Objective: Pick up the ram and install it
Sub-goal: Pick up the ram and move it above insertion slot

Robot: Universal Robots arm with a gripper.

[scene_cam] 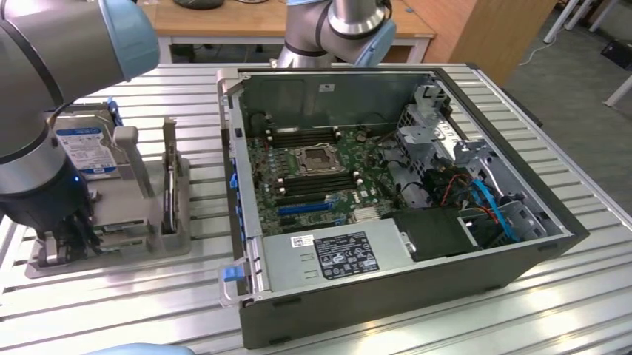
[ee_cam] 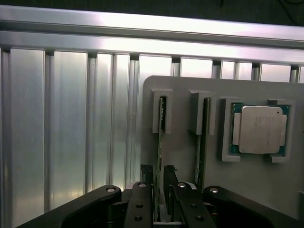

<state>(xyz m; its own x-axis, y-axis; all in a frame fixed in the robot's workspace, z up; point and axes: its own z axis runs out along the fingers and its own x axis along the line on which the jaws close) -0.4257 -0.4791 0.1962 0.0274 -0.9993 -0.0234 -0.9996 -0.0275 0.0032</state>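
Note:
Two green ram sticks stand on edge in slots of a grey holder (ee_cam: 183, 95). My gripper (ee_cam: 158, 172) is low over the ram (ee_cam: 162, 123) nearer the holder's edge, one dark finger (ee_cam: 146, 175) on each side of it. The jaws are open, with a narrow gap showing on both sides of the stick. The other ram stick (ee_cam: 203, 137) stands one slot over, untouched. In the exterior view the gripper (scene_cam: 64, 240) reaches down into the holder (scene_cam: 129, 244) at the exterior view's left, and the arm hides part of the sticks there.
A square silver processor chip (ee_cam: 259, 129) lies in a pocket beside the sticks. A blue-labelled hard drive (scene_cam: 84, 144) stands at the holder's far end. The open computer case (scene_cam: 395, 281) with its motherboard (scene_cam: 316, 170) lies at the exterior view's right on the slatted aluminium table (scene_cam: 148, 310).

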